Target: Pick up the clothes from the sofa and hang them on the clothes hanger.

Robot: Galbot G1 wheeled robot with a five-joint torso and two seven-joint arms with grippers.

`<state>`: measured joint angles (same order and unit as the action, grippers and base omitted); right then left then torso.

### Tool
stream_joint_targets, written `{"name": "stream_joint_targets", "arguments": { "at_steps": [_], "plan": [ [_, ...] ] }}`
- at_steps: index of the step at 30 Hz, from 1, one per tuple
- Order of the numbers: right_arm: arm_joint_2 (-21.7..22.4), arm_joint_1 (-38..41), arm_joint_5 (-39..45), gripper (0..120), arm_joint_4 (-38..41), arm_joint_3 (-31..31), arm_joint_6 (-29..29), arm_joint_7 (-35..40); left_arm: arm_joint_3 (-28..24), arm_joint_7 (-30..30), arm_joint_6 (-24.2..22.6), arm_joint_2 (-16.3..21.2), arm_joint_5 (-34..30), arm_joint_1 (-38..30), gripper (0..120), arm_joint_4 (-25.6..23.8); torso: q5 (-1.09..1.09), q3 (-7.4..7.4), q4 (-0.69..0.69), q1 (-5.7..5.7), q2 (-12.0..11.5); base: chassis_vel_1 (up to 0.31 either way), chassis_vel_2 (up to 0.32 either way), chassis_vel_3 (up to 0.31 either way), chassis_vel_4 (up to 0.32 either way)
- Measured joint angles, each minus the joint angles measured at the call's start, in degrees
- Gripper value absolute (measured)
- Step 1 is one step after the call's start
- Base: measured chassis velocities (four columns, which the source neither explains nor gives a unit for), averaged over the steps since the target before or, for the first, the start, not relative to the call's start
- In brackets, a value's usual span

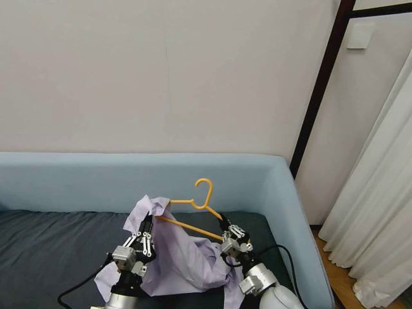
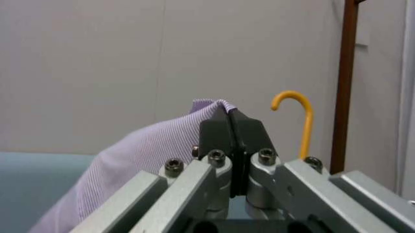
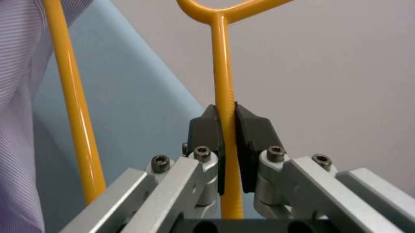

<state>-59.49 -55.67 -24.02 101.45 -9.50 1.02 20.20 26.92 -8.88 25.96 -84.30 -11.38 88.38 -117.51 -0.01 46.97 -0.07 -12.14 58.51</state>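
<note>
A lilac garment [image 1: 174,254] hangs in a bunch above the sofa seat, draped over one arm of an orange hanger [image 1: 193,215]. My left gripper [image 1: 145,237] is shut on the cloth's upper edge; in the left wrist view its pads [image 2: 230,133] pinch the lilac fabric [image 2: 143,160], with the hanger's hook [image 2: 295,114] beyond. My right gripper [image 1: 232,233] is shut on the hanger's other arm. The right wrist view has the orange rod [image 3: 224,92] clamped between the black pads [image 3: 207,133], with the hanger's other rod [image 3: 71,107] and the cloth [image 3: 19,97] beside it.
The light blue sofa [image 1: 270,187] has a dark grey seat [image 1: 45,244] and a raised side at the right. A dark door frame [image 1: 318,90] and white curtains [image 1: 380,212] stand to the right. Black cables [image 1: 77,293] trail from the arms.
</note>
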Motion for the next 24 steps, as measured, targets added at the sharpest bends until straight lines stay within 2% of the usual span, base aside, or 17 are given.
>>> {"name": "stream_joint_targets", "arguments": {
  "at_steps": [5,8,9,13,19,24],
  "plan": [
    [-0.1,0.8,2.2,5,-0.2,-0.6,1.4,1.2,-1.6,-4.1,1.3,-0.9,0.1,0.1,0,1.4,0.0,0.0,0.0,0.0,0.0,0.0,0.0,0.0,0.0],
    [-0.4,1.0,5.7,5,-0.1,-1.7,2.9,2.5,-2.7,-10.6,3.4,-1.5,0.0,0.3,0,3.4,0.0,0.0,0.0,0.0,0.0,0.0,0.0,0.0,0.0],
    [-0.4,1.0,5.7,5,-0.1,-1.7,2.9,2.5,-2.7,-10.6,3.4,-1.5,0.0,0.3,0,3.4,0.0,0.0,0.0,0.0,0.0,0.0,0.0,0.0,0.0],
    [-1.3,0.9,12.9,5,0.4,-3.7,5.7,4.3,-3.8,-16.4,6.2,-3.2,-0.4,0.2,0,6.4,0.0,0.0,0.0,0.0,0.0,0.0,0.0,0.0,0.0],
    [-1.4,0.3,15.3,5,1.2,-3.7,5.7,5.2,-2.8,-16.8,7.4,-3.9,1.8,-0.5,0,8.7,0.0,0.0,0.0,0.0,0.0,0.0,0.0,0.0,0.0],
    [-1.0,-1.0,15.3,5,3.4,-0.6,3.6,5.7,-0.8,-12.9,8.6,-3.6,2.8,-1.2,0,11.3,0.0,0.0,0.0,0.0,0.0,0.0,0.0,0.0,0.0]
  ]
}}
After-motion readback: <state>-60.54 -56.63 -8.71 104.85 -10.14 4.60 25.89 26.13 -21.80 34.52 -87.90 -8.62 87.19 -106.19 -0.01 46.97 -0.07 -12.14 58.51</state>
